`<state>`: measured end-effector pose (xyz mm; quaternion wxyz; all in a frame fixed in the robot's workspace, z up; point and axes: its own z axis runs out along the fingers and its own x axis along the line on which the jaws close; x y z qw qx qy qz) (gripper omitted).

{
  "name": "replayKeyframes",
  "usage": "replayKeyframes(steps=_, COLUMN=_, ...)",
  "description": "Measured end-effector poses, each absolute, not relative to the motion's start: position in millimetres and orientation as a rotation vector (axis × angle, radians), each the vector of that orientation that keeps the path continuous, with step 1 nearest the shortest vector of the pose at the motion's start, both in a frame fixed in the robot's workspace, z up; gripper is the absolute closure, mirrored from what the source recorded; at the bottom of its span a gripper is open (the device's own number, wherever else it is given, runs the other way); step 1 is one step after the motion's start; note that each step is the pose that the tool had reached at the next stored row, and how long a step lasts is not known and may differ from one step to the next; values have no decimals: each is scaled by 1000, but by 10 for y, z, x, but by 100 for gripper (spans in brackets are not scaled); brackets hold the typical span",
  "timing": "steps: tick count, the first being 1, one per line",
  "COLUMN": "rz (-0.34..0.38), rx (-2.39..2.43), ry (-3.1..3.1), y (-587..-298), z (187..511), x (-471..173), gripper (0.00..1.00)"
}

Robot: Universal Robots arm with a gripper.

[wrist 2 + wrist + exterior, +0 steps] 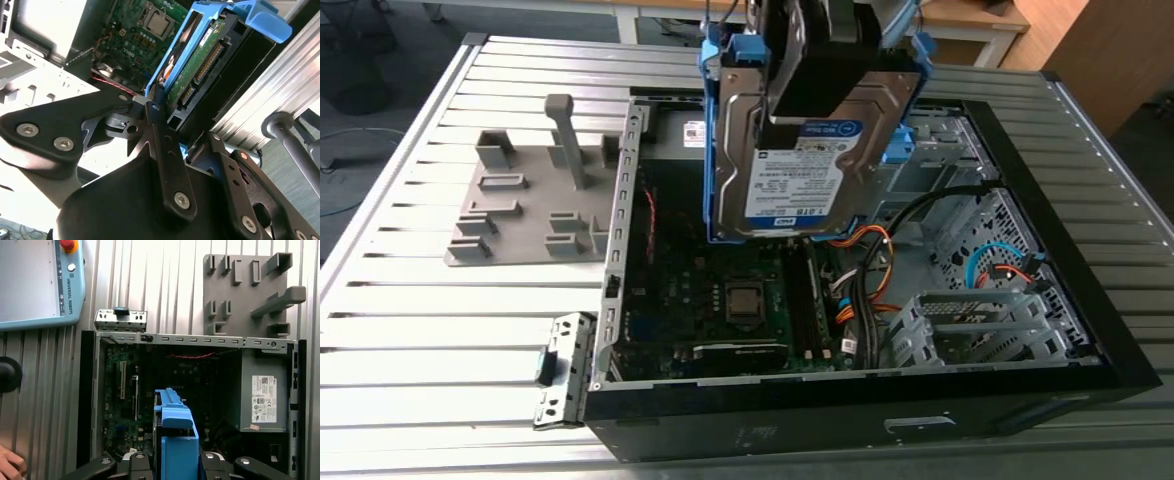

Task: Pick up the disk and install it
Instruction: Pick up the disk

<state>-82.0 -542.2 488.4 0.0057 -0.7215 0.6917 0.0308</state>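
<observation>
The disk (790,165), a silver hard drive with a white-and-blue label in a blue carrier frame, hangs upright above the open computer case (1121,375). My gripper (811,95) is shut on its upper part, black fingers clamping both faces. In the second wrist view the disk (200,60) points edge-on down toward the motherboard, with a finger (159,131) pressed against its frame. In the first wrist view the blue carrier (175,437) stands between the finger bases over the case interior.
A grey fixture plate (520,215) with pegs lies on the slatted table at the exterior view's left of the case. Inside are the motherboard (720,290), cables, a metal drive cage (987,320) and a grey power-supply box (262,390). A teach pendant (35,280) and a hand (10,466) are nearby.
</observation>
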Motion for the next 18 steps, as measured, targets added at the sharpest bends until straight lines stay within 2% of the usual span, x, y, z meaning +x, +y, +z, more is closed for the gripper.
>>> replayKeyframes(steps=18, rz=100, rx=-2260, ry=2167, y=-5601, z=4768, x=-333, gripper=64)
